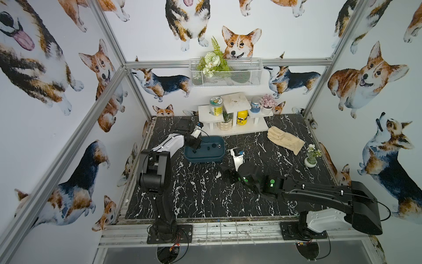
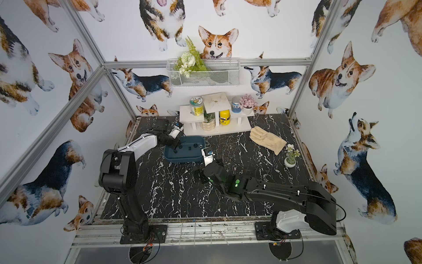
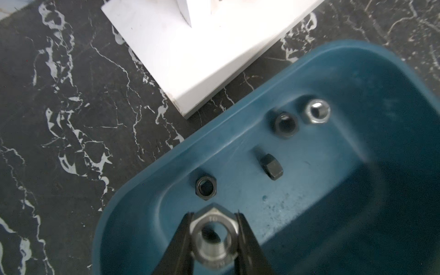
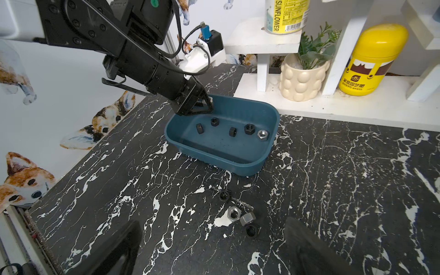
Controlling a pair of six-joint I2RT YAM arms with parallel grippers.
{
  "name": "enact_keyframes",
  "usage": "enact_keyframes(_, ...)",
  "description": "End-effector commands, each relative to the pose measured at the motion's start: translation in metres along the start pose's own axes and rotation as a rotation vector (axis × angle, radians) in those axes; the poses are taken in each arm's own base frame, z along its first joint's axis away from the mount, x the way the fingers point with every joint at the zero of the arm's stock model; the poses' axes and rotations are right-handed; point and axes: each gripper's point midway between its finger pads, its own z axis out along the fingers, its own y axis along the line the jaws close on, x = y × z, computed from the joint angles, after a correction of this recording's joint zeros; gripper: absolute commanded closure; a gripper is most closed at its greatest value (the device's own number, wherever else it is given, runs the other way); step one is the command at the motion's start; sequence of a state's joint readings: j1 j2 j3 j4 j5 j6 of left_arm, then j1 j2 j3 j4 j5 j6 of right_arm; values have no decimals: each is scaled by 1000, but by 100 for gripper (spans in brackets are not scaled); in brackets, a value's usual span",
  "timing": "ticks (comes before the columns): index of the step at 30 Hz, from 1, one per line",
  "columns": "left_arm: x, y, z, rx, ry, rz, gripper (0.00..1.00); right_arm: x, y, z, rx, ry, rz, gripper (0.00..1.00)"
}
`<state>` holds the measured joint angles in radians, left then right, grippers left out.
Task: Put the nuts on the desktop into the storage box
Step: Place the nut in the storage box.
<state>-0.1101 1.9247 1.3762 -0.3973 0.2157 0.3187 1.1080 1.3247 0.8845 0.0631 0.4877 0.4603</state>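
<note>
Corgi-print walls (image 1: 45, 75) on an aluminium frame (image 1: 159, 65) enclose the desktop (image 1: 196, 192), which is black with white veins. The storage box (image 1: 203, 158) sits back left, just before the white shelf stand (image 1: 251, 130). It is open side up, its long axis left to right, parallel to the stand's front edge. The left gripper (image 3: 214, 213) hangs over the box's left end, pinching a silver nut (image 3: 215, 251). Five nuts (image 4: 232, 131) lie inside. Four loose nuts (image 4: 247, 218) rest on the desktop just ahead of the right gripper (image 4: 212, 223), whose jaws are spread wide.

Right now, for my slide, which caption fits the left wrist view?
Left gripper holds a silver nut above the storage box; five other nuts lie inside.
</note>
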Motion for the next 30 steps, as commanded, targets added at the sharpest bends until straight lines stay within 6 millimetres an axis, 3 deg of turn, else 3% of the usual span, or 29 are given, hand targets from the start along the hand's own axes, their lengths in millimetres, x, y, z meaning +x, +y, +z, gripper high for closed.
enact_keyframes(1, -8, 7, 6, -14, -26, -22, 85, 0, 0, 2, 6, -3, -1, 0)
enact_keyframes(19, -1, -17, 53, 82, 56, -23, 77, 15, 0, 12, 24, 35, 20, 0)
enact_keyframes(23, 3, -19, 59, 90, 80, -19, 72, 16, -2, 12, 33, 38, 19, 0)
enact_keyframes(30, 5, -24, 55, 108, 77, -21, 53, 21, -5, 13, 46, 48, 18, 0)
